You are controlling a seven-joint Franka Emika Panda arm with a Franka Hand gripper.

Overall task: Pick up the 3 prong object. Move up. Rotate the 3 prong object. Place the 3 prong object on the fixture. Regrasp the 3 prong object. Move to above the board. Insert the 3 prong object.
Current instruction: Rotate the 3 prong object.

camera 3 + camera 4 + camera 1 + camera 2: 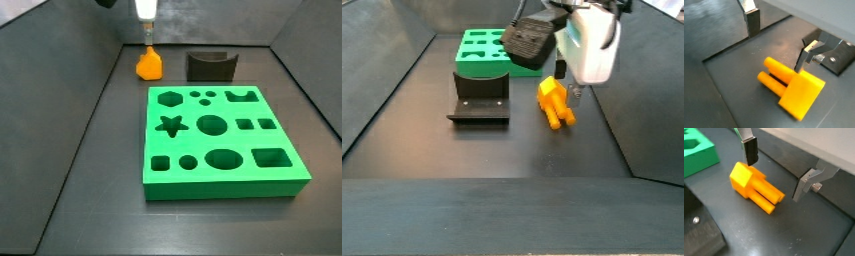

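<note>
The orange-yellow 3 prong object lies flat on the dark floor and shows in both wrist views. In a side view it sits at the back left, next to the fixture. My gripper is open and empty, and hovers just above the object. One finger is near the object's block end, the other finger is off to its side. In both side views the gripper hangs over the piece. The green board lies flat nearby.
The fixture stands beside the object, in front of the green board. A corner of the board and a dark block show in a wrist view. Grey walls enclose the floor on all sides.
</note>
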